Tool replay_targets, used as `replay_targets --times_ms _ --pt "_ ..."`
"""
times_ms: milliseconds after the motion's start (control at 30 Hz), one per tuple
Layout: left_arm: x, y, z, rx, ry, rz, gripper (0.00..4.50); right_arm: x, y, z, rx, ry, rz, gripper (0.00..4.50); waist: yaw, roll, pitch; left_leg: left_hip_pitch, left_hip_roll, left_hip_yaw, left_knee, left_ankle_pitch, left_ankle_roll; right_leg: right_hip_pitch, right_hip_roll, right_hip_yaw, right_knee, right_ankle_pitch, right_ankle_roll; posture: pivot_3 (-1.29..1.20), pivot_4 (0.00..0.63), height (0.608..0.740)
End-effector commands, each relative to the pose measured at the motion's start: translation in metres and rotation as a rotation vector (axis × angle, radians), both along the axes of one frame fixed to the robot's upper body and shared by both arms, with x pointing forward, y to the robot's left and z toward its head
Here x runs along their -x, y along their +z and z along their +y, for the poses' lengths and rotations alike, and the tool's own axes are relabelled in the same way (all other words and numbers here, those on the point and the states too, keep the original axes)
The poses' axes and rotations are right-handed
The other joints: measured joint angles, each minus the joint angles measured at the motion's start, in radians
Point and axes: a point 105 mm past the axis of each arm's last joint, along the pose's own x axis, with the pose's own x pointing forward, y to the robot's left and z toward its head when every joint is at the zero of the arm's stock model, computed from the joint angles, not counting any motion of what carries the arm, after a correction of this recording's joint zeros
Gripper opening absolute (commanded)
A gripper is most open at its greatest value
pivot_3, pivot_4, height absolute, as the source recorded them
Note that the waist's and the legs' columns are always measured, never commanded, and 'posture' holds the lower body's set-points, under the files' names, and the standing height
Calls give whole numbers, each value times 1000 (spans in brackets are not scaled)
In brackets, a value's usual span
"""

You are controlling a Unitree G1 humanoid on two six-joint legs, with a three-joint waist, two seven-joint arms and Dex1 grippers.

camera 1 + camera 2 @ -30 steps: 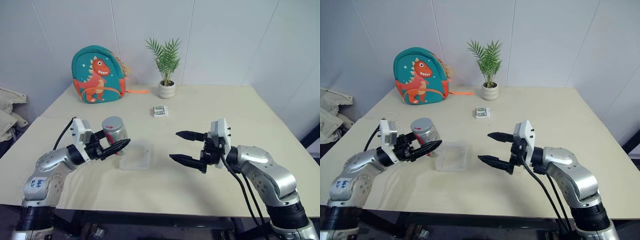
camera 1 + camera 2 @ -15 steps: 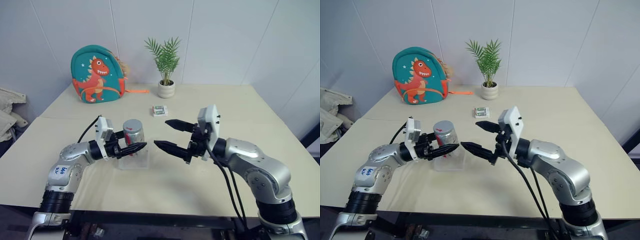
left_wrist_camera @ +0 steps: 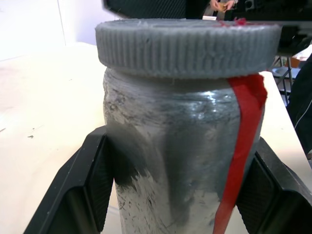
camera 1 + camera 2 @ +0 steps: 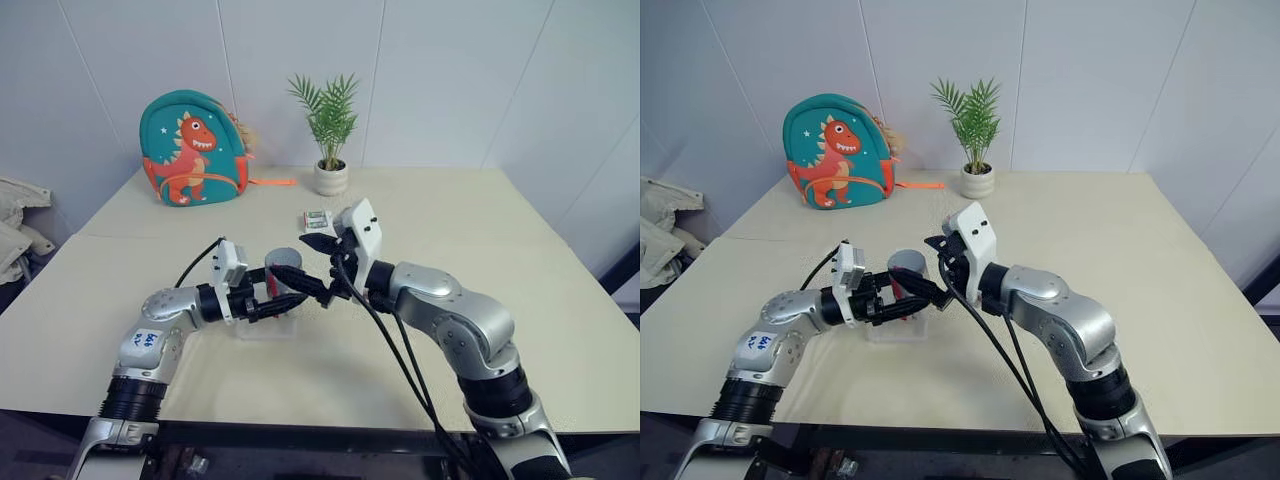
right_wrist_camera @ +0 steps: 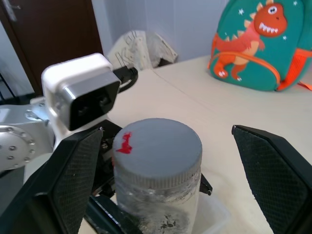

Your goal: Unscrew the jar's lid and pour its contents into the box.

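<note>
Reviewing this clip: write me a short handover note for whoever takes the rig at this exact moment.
Left tool: shut on the jar, gripping its body and holding it upright above the clear box.
Right tool: open, one finger on each side of the lid, not yet closed on it.
Done: jar picked up and presented over the box; right tool lined up with the lid.
Left: close on the lid, unscrew it, take it off, tip the jar's contents into the box.
</note>
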Motion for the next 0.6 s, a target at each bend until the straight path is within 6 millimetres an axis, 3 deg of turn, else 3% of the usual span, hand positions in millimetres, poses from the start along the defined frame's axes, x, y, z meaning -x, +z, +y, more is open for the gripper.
replay_targets --times_ms 33,333,433,533,600 --pt "1 17 -3 3 -10 -70 2917 3 11 5 -8 7 -40 4500 0 0 0 0 0 0 0 0 0 0 0 0 0 0 0 0 150 740" --pt "1 18 -3 6 -8 -77 2917 3 10 10 -13 19 -32 4500 -12 0 0 0 0 0 0 0 0 0 0 0 1 0 0 0 150 740" --pt "1 18 -3 6 -7 -77 2917 3 12 10 -23 21 -33 3885 -19 0 0 0 0 0 0 0 0 0 0 0 1 0 0 0 150 740" --pt "1 17 -2 4 -5 -76 2917 5 14 12 -38 39 -37 2891 -22 0 0 0 0 0 0 0 0 -1 0 0 2 0 0 0 150 740" --pt "1 16 -1 3 -2 -74 2917 8 16 14 -49 55 -41 2678 -21 0 0 0 0 0 0 0 0 -1 0 0 2 0 0 0 150 740"
